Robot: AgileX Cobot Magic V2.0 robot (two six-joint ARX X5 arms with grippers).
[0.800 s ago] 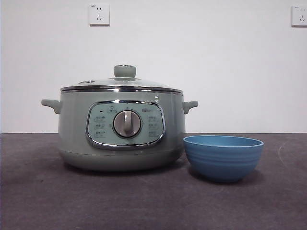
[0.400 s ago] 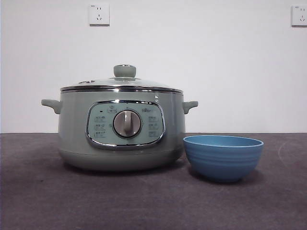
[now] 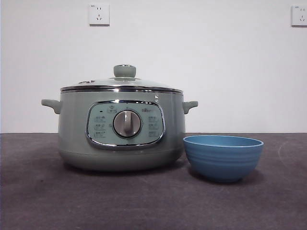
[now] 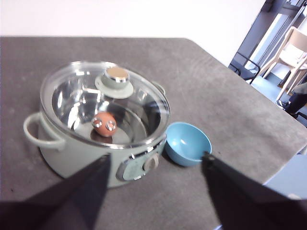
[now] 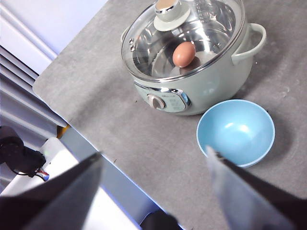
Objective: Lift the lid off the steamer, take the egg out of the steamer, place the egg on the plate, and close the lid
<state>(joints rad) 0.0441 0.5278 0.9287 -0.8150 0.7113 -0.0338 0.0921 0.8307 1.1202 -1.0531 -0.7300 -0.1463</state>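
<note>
Nothing was started yet, by my read: step one, lifting the lid (image 3: pixel 121 84), was still ahead. The lid sat closed on the steamer (image 3: pixel 121 128), left of centre in the front view, its green knob (image 3: pixel 124 71) upright at the top middle. No arm showed in the front view at all. The left gripper (image 4: pixel 154 165) hung high above the table (image 3: pixel 144 201), jaws spread wide and empty, with the steamer at centre-left of its frame. The right gripper (image 5: pixel 154 160) was also high up, jaws parted, nothing held, with the steamer at the upper middle of its frame. Through the glass the egg (image 4: pixel 104 124) lay on the steel floor inside the steamer, off to one side of the knob; the right wrist view showed the same egg (image 5: pixel 184 53), brown, alone, no water that I could make out. The bowl (image 3: pixel 223 156) stood just beside the steamer, lower right in the front view, blue and empty. There was no plate in sight, so I'd guess the bowl serves as one. The next move probably calls for one gripper to come down centred over the knob, close on it and lift straight up so the steel rim clears the steamer. Which arm will go, I couldn't tell.
</note>
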